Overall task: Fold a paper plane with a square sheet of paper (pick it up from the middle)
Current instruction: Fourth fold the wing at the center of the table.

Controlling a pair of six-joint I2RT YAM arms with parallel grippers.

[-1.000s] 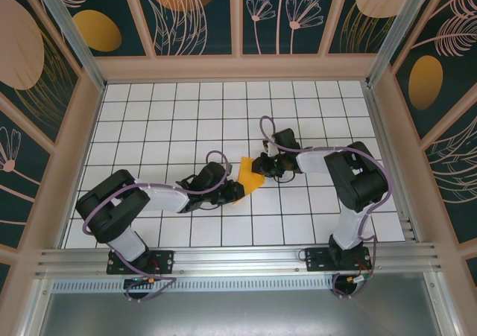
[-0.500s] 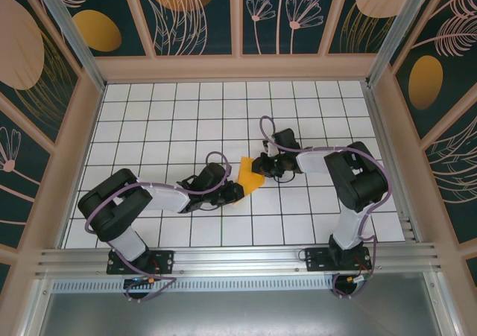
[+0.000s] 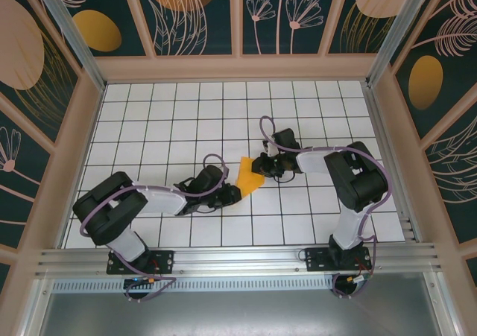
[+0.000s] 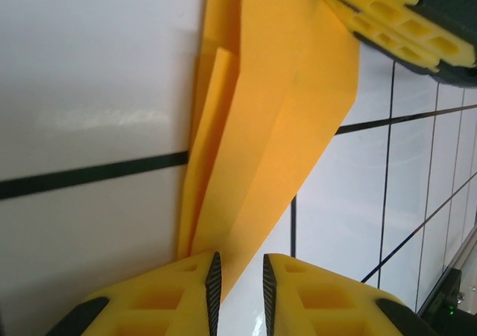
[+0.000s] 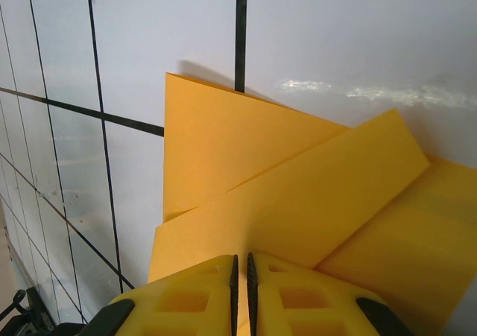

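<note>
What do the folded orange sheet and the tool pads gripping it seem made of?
Square sheet of paper: thin matte paper, judging by sharp creases and flat layered flaps. Pads: likely yellow moulded foam or soft plastic, with cut-out cells. Table: glossy white, showing reflections; material unclear.

black-white arms, purple cables, yellow honeycombed jaws

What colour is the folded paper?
Orange-yellow paper, plain with no pattern; the right wrist view shows it best.

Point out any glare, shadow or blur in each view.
Left wrist: a soft glare streak on the white table, and the near yellow fingers look soft. Right wrist: a bright glare patch at upper right, and the folded paper casts a thin shadow along its top edge. Top external: even light, sharp.
</note>
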